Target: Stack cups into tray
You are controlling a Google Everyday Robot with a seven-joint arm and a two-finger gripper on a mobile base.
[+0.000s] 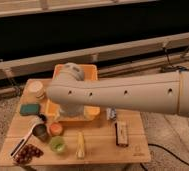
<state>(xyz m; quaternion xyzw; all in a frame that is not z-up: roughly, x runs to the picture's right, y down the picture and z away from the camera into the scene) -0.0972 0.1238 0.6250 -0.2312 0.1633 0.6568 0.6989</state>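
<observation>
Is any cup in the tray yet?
No: grey cup, orange cup and green cup stand on the table before the tray, gripper above it.

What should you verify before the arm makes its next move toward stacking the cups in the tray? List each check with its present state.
1. All three cups in sight on the table: grey cup, orange cup, green cup, front left. Ok.
2. Cups upright, mouths up: ok.
3. Grey cup and orange cup far enough apart to grasp one alone: cannot tell; they stand close side by side.
4. Room in the tray: cannot tell; the arm covers most of it.
5. End effector free: ok; it is hidden under the arm over the tray, open, and no cup is held.
</observation>
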